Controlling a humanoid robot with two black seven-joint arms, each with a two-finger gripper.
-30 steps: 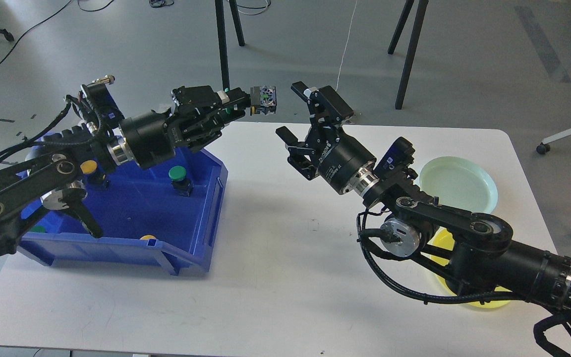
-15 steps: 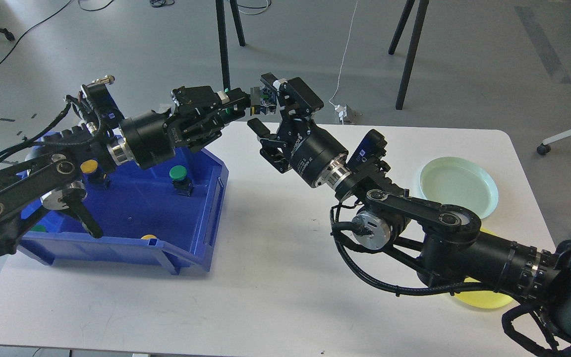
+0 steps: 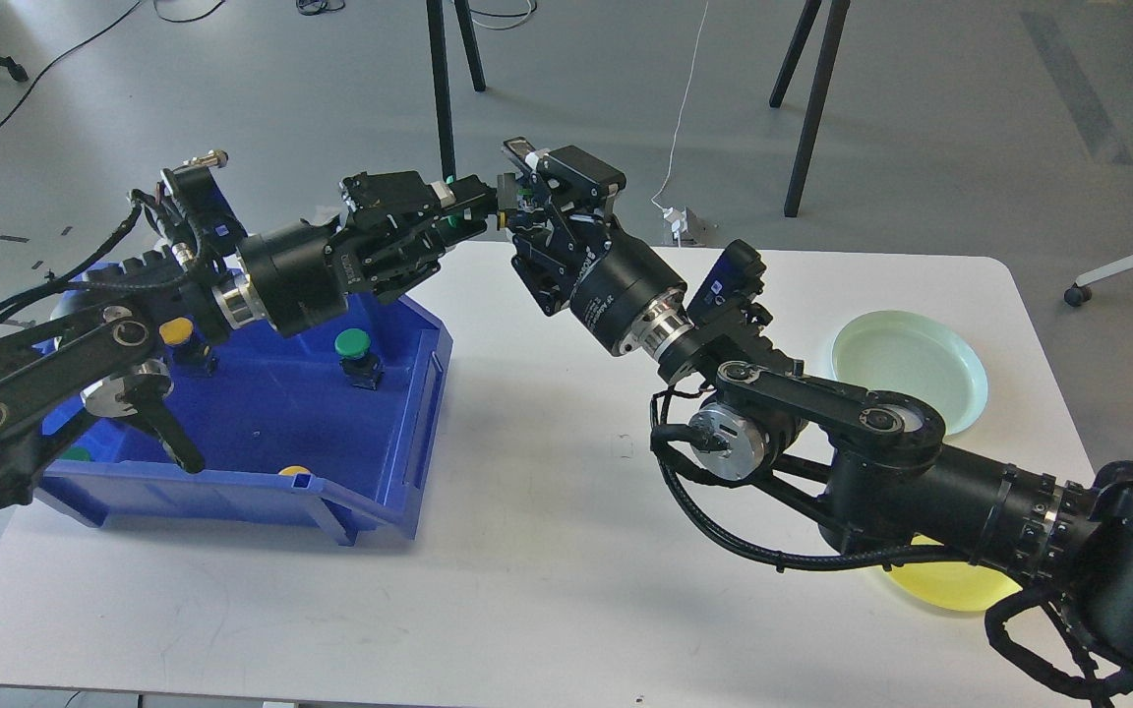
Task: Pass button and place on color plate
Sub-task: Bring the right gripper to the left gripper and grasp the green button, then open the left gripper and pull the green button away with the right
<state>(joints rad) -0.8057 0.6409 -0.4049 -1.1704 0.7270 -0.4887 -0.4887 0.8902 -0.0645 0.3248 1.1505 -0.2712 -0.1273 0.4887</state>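
Green-capped button [image 3: 517, 202] with dark body, clamped by left fingers [image 3: 488, 200], right fingers [image 3: 532, 197] closing state unclear

Bare white tabletop [image 3: 547, 511] lies open beneath both sets of fingers, which meet high over the table's far edge. Below and behind the left gripper [image 3: 488, 202] fingers, the blue plastic bin [image 3: 399, 442] walls off that side. Behind the right gripper [image 3: 527, 197] fingers, its own black arm [image 3: 822, 433] crosses toward the pale green round plate [image 3: 911, 369] and partly covers the yellow plate [image 3: 950, 585].
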